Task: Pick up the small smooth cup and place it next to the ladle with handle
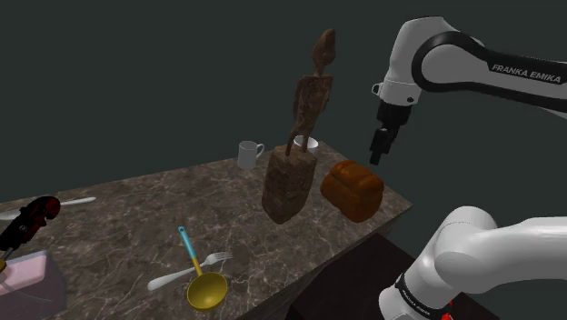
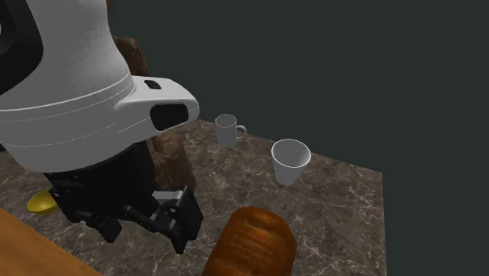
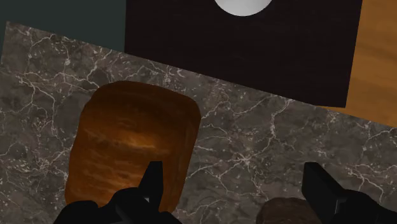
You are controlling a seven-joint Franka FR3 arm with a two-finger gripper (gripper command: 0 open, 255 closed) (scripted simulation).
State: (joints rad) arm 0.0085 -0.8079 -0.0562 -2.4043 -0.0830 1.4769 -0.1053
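The small smooth white cup (image 2: 290, 161) stands upright on the marble table (image 2: 345, 212), without a handle; in the shoulder view this cup (image 1: 307, 144) peeks out from behind a brown statue (image 1: 293, 177). The yellow ladle (image 1: 203, 284) with a blue handle lies near the table's front edge, far from the cup. My black gripper (image 1: 382, 145) hangs open in the air above the table's right end, over a brown bread loaf (image 1: 353, 189). In the wrist view the fingers (image 3: 151, 182) stand wide apart with nothing between them, and the loaf (image 3: 130, 149) lies under one of them.
A white mug (image 1: 249, 154) with a handle stands left of the cup. A fork (image 1: 182, 273) lies by the ladle. A red and black object (image 1: 32, 218) and a pink thing (image 1: 27, 270) sit at the table's left end. The tall statue stands between cup and ladle.
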